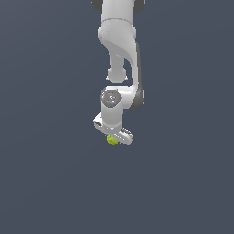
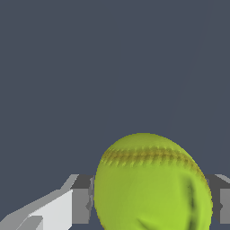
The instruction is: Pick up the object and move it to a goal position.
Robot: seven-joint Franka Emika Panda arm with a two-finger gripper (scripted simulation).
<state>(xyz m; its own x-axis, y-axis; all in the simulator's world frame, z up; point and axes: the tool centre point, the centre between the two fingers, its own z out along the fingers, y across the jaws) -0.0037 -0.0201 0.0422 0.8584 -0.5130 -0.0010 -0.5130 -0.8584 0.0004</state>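
The object is a small yellow-green ball (image 1: 112, 140) with a stitched seam, showing just under the white hand of the arm in the exterior view. In the wrist view the ball (image 2: 152, 184) fills the space between the two grey fingers, one finger (image 2: 81, 204) on one side and another at the opposite edge. My gripper (image 1: 113, 138) is shut on the ball, with the fingers pressed against its sides. Much of the ball is hidden by the hand in the exterior view.
A plain dark grey-blue surface (image 1: 45, 173) lies all around. The white arm (image 1: 119, 41) comes down from the upper middle of the exterior view. No other object shows.
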